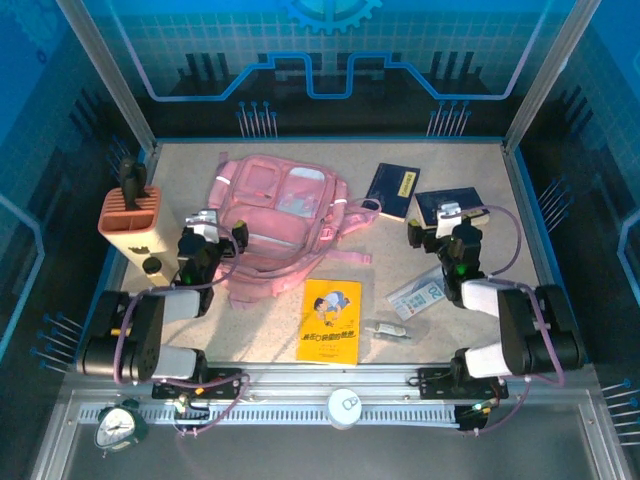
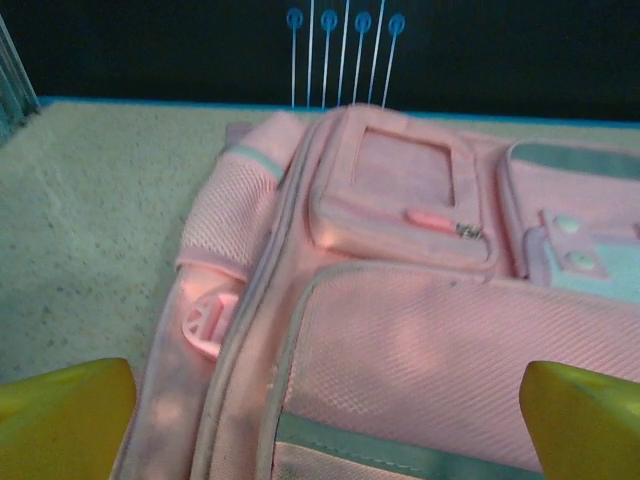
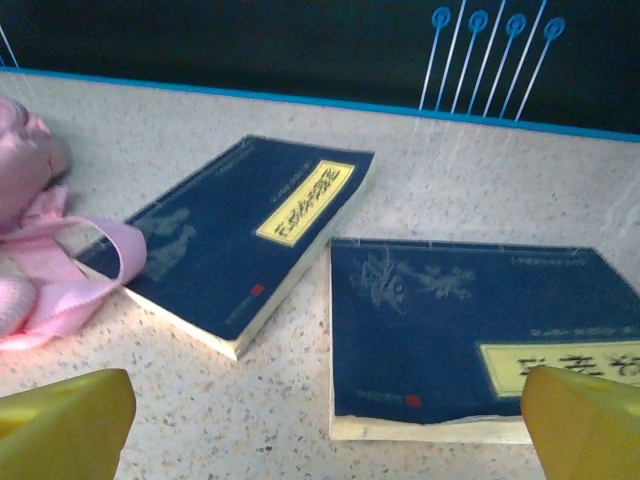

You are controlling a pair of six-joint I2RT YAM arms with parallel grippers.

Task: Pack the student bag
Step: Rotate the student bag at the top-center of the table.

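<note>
Left wrist view: student bag (image 2: 420, 330) runs off right and bottom edges. Right wrist view: nearer blue book (image 3: 470, 330) cut by right edge, one corner behind a fingertip (image 3: 585, 425) of the right claw (image 3: 325, 428) (label characters blurred). Top view: small clear item (image 1: 386, 329), too small to identify.

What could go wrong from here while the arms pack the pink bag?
A strap of the student bag lies over a corner of the farther blue book; lifting that book may drag the bag. The other blue book lies right beside it, so the open right gripper may push one while grasping the other. The pockets before the open left gripper look zipped, blocking packing.
</note>
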